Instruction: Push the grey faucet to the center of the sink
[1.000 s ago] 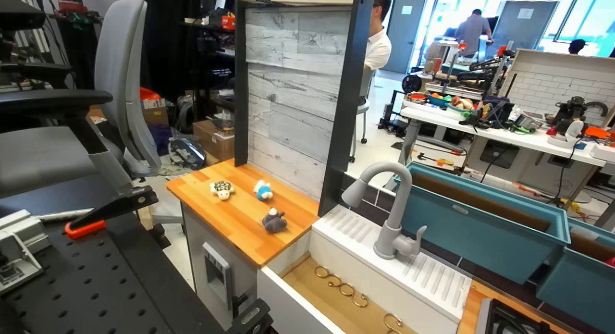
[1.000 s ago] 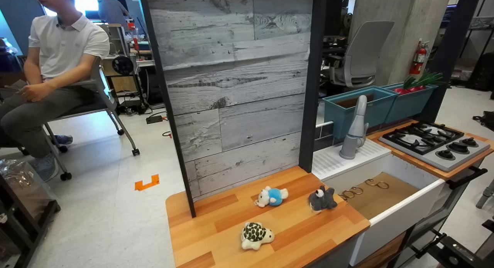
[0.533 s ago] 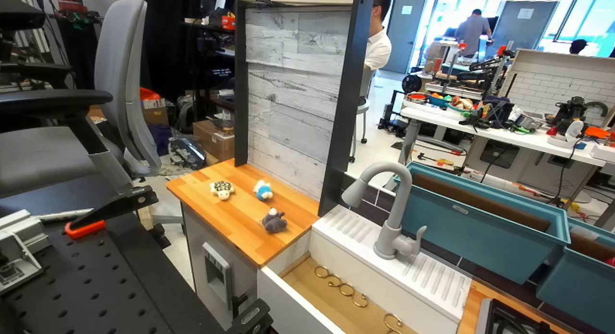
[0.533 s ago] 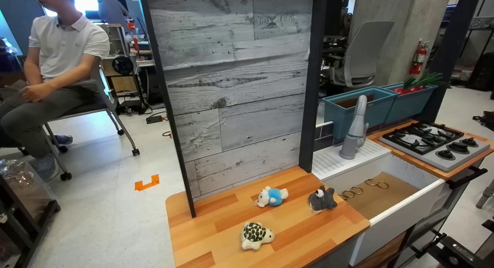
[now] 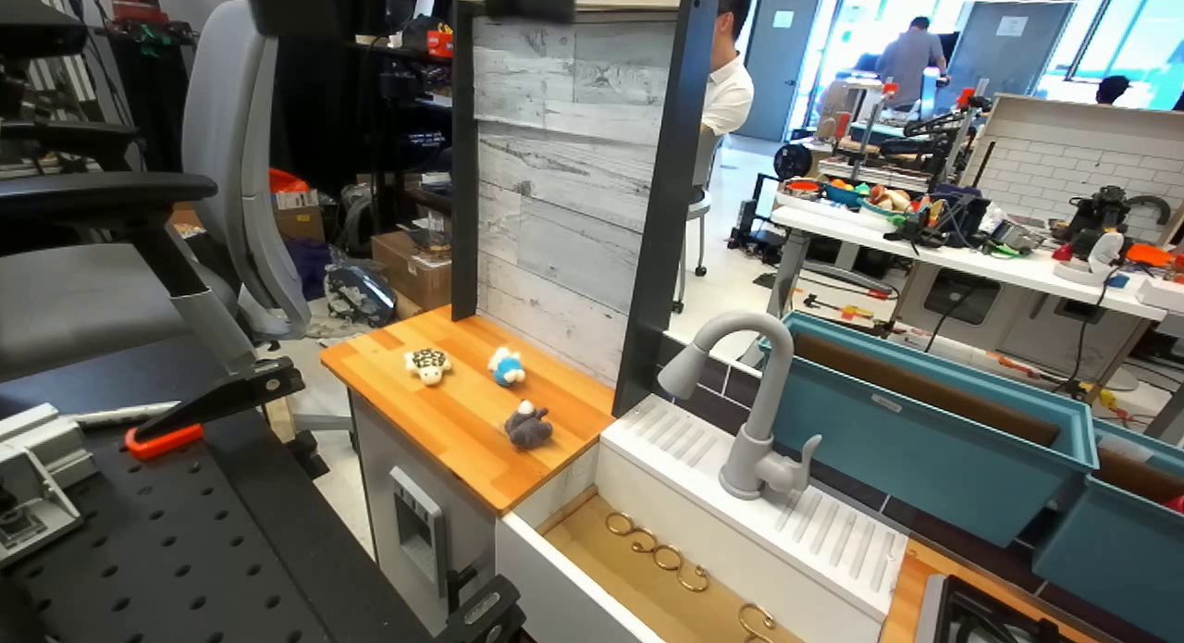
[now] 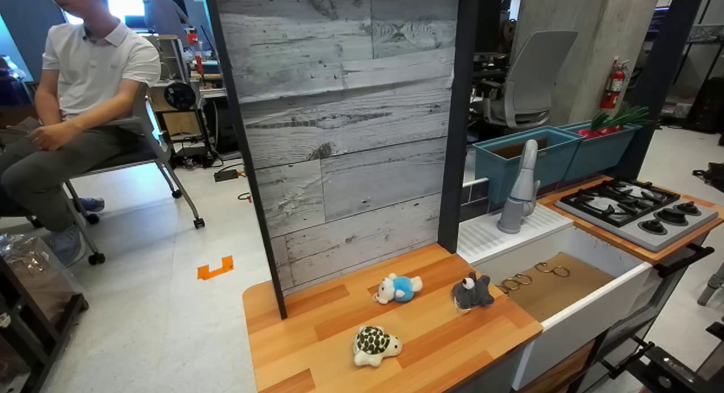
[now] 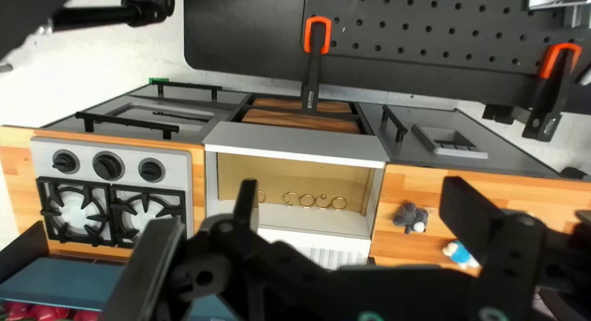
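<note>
The grey faucet (image 5: 764, 398) stands upright on the ribbed back rim of the sink (image 5: 666, 439). Its arched spout points along the rim towards the wooden counter in that exterior view. The faucet (image 6: 517, 198) and the white sink (image 6: 591, 302) with its tan floor also show in an exterior view. In the wrist view my open, empty gripper (image 7: 352, 182) is high above the sink (image 7: 295, 155) and counter and hides most or all of the faucet. In an exterior view two dark blurred finger shapes of the gripper (image 5: 416, 9) hang at the top edge, well away from the faucet.
Gold hooks (image 5: 661, 557) lie in the sink. A turtle toy (image 6: 375, 346), a blue-white toy (image 6: 399, 288) and a dark grey toy (image 6: 473, 292) lie on the wooden counter. A plank panel (image 6: 350, 110), teal planters (image 5: 934, 430) and a stove (image 6: 636, 209) stand around the sink.
Two dark finger shapes of my gripper have come into view at the top edge of an exterior view. The faucet, sink and toys have not moved.
</note>
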Robot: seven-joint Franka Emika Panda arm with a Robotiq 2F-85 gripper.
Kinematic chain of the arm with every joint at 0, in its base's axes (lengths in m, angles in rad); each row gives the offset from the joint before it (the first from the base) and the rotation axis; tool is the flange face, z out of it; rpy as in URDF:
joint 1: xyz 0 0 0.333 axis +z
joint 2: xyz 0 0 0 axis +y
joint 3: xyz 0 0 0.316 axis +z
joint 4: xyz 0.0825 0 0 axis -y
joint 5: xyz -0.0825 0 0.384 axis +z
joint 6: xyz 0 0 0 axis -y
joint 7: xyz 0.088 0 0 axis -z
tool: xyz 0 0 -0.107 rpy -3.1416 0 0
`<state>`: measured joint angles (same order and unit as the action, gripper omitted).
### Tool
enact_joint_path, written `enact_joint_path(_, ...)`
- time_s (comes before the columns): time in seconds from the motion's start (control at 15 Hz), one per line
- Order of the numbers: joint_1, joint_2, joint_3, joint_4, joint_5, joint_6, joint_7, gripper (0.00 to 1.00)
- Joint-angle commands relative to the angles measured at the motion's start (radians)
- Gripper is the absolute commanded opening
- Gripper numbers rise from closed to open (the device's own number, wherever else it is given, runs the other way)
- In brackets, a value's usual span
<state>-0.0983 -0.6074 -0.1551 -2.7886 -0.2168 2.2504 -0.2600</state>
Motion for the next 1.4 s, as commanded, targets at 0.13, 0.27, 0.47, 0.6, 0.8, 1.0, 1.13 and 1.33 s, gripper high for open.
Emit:
enact_joint_path(0.13, -0.039, 0.278, 0.030, 0.000, -0.090, 0.356, 0.045, 1.00)
enact_joint_path(0.27, -0.071, 0.389, 0.052, 0.019, -0.155, 0.474, 0.100, 1.00)
enact_joint_path(0.47, -0.125, 0.543, 0.087, 0.074, -0.282, 0.596, 0.235, 1.00)
enact_joint_path(0.6, -0.130, 0.625, 0.085, 0.123, -0.369, 0.623, 0.331, 1.00)
enact_joint_path(0.8, -0.102, 0.733, 0.075, 0.194, -0.414, 0.644, 0.436, 1.00)
enact_joint_path(1.0, -0.067, 0.827, 0.076, 0.244, -0.395, 0.686, 0.534, 1.00)
enact_joint_path(1.13, -0.040, 0.882, 0.077, 0.273, -0.384, 0.705, 0.590, 1.00)
enact_joint_path(1.33, -0.012, 0.962, 0.083, 0.314, -0.359, 0.778, 0.669, 1.00)
